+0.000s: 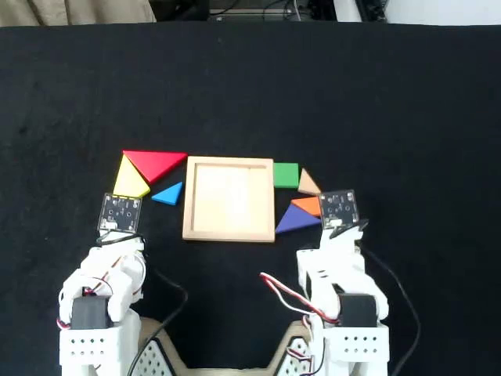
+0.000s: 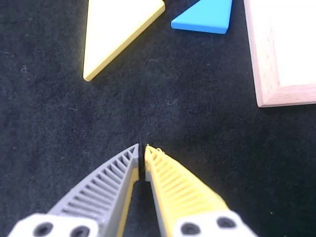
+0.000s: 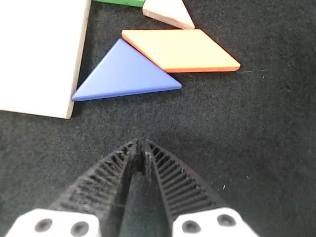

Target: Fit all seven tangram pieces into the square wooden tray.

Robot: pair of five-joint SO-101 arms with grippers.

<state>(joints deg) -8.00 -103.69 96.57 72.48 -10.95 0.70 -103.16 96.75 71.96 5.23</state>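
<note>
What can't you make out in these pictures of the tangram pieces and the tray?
High view: the right arm's wrist camera covers part of the orange parallelogram.
Left wrist view: the frame edges cut off the yellow triangle, light blue triangle and tray.
Right wrist view: the green square is a sliver at the edge, and the tan triangle is cut off too.

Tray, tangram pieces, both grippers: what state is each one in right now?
Tray: empty.
Red triangle: outside tray.
Yellow triangle: outside tray.
Light blue triangle: outside tray.
Green square: outside tray.
Tan triangle: outside tray.
Orange parallelogram: outside tray.
Dark blue triangle: outside tray.
Left gripper: shut, empty.
Right gripper: shut, empty.
</note>
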